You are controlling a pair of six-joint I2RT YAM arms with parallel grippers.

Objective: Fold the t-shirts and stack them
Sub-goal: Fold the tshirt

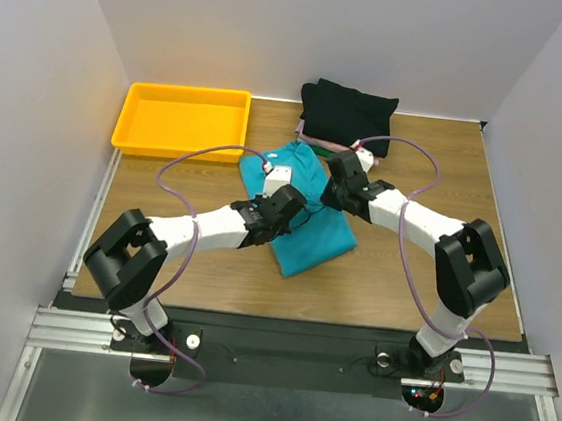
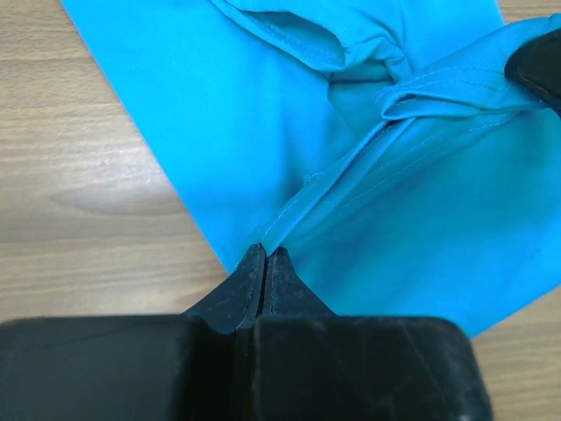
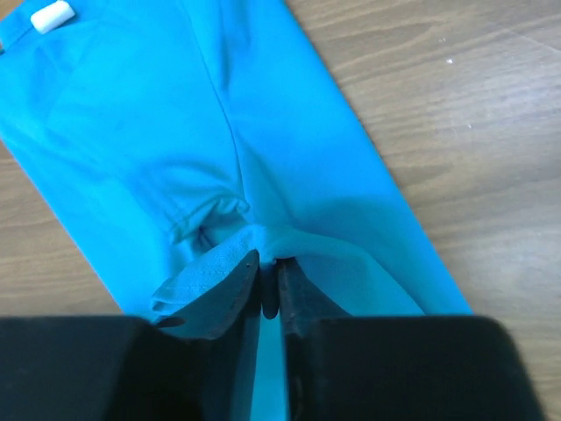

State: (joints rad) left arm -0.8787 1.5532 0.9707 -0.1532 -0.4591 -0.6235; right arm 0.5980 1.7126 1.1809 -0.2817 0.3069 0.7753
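Yellow tray (image 1: 185, 91), folded stack (image 1: 347, 112) behind teal shirt (image 1: 313, 239)

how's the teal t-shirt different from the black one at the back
Colour: the teal t-shirt is bright turquoise, the black t-shirt dark. Pose: the teal one lies long and half-folded; the black one is a compact fold at the back. State: the left gripper and right gripper both pinch the teal one; neither touches the black one. Both are cloth shirts.
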